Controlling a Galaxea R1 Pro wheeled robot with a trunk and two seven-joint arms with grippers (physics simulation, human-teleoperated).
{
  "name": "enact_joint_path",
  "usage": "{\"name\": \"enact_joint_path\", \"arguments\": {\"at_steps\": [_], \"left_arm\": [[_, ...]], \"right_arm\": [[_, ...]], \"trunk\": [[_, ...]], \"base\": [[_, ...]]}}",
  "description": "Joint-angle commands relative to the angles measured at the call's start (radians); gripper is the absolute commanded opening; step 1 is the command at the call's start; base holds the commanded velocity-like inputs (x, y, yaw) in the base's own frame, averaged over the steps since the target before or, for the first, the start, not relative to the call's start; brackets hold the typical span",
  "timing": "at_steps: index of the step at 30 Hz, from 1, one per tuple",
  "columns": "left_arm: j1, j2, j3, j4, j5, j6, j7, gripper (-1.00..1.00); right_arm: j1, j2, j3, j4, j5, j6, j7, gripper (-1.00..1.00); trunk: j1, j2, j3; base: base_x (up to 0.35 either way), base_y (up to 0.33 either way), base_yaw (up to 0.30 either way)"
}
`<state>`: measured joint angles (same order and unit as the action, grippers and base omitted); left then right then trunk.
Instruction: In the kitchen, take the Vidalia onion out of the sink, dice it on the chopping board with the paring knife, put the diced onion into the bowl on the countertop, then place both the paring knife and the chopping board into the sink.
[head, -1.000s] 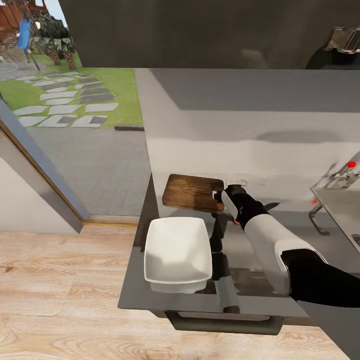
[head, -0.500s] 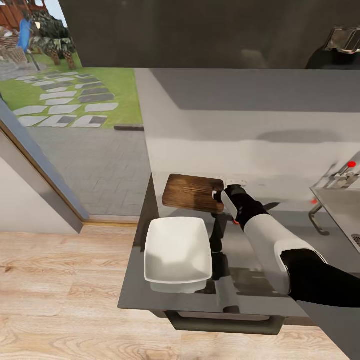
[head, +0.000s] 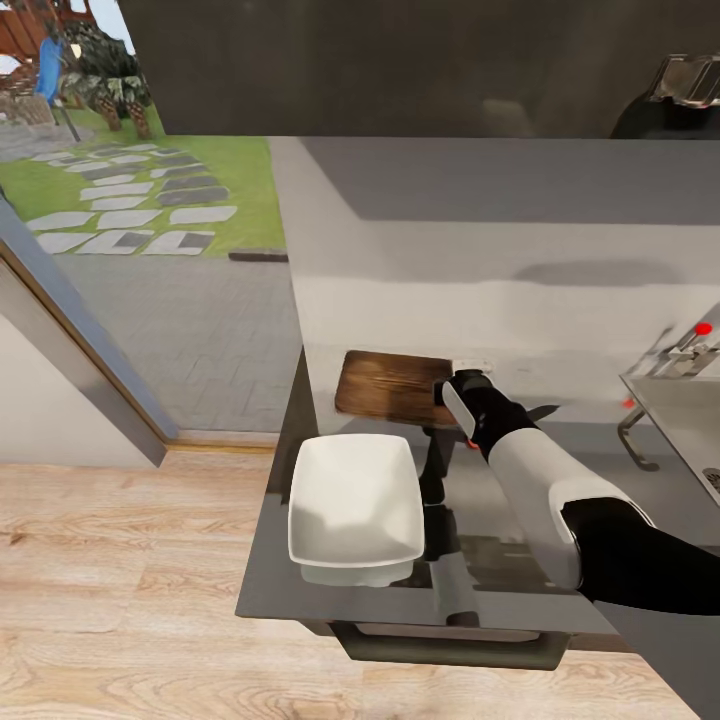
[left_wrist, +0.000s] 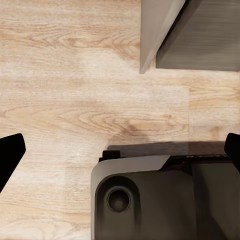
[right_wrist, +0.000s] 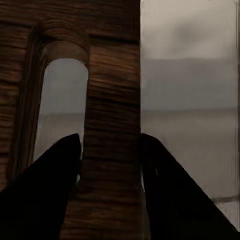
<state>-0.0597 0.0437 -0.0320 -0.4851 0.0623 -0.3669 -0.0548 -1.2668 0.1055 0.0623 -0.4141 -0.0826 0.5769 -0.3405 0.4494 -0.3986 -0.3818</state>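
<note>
A: Report the right gripper (right_wrist: 111, 150) status.

B: The 2 fingers (right_wrist: 47, 185) are clamped on the chopping board (head: 392, 386), 1 through the slot-shaped handle hole and 1 on the outer edge, with the wooden strip between them. In the head view the board projects toward 9 o'clock from the gripper, at the rear of the desk (head: 500, 520); whether it is lifted off the surface cannot be determined.

A: Location of the bowl (head: 355, 505)?

B: On the desk, at 6 o'clock from the board, near the front edge and apart from the board. It holds nothing visible.

A: The sink (head: 690, 420)?

B: At 3 o'clock from the right arm, at the frame edge. The tap with the red knob (head: 704, 328) stands at its rear.

A: Left gripper (left_wrist: 120, 150) status?

B: Both fingers (left_wrist: 10, 152) sit at opposite frame edges, spread wide, gripping nothing, above the wooden floor (left_wrist: 75, 90) and the robot base (left_wrist: 165, 200).
</note>
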Motion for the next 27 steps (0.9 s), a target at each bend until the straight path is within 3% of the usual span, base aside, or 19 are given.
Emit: {"name": "enact_joint_path", "arguments": {"at_steps": [1,27], "left_arm": [[0.0,0.001,-0.003,0.0,0.007,-0.003,-0.003,1.0],[-0.001,0.001,-0.003,0.0,0.007,-0.003,-0.003,1.0]], "right_arm": [[0.0,-0.001,0.006,0.0,-0.027,0.001,-0.008,-1.0],[0.0,-0.001,0.005,-0.004,-0.034,0.004,-0.011,-1.0]], "trunk": [[0.001,-0.001,-0.002],[0.001,-0.001,0.0]], "base": [[0.0,0.0,0.0],[0.0,0.0,0.0]]}}
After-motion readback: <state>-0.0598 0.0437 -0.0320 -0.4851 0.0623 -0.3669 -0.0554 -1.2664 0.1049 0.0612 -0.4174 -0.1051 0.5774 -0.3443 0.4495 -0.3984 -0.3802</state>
